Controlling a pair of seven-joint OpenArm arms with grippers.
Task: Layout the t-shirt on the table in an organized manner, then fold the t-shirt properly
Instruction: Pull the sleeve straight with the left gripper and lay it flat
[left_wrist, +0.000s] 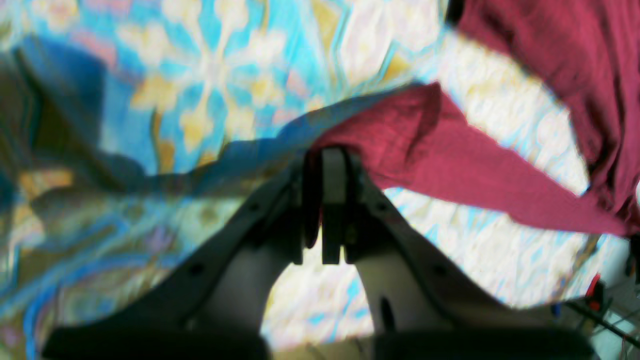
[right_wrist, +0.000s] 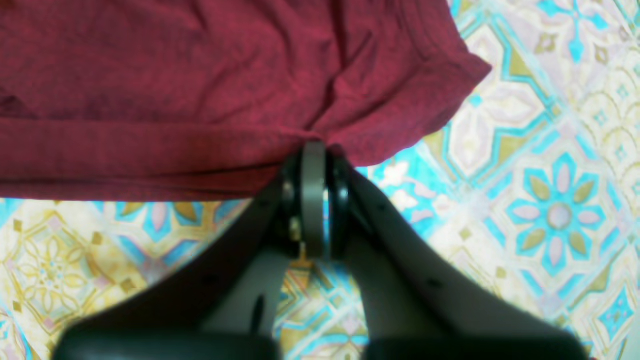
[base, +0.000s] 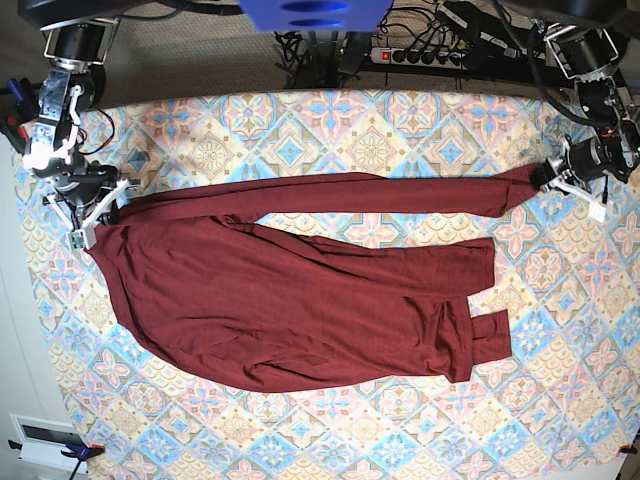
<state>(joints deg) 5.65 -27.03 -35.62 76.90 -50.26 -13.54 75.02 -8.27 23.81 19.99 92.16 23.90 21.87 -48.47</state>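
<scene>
left wrist view blurred; t-shirt (right_wrist: 200, 85) cropped

right end effector (right_wrist: 315, 165): clamped on t-shirt (right_wrist: 200, 85) hem | table (right_wrist: 550, 200): beneath

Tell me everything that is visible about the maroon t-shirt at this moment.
The t-shirt is plain dark maroon, soft knit, long-sleeved and wrinkled. It lies crosswise on the table, body bunched, one sleeve stretched along the far side. The left gripper pinches that sleeve's end; the right gripper pinches the hem at the other end.

matt knit t-shirt (base: 300, 300), printed cloth table (base: 380, 140)
</scene>
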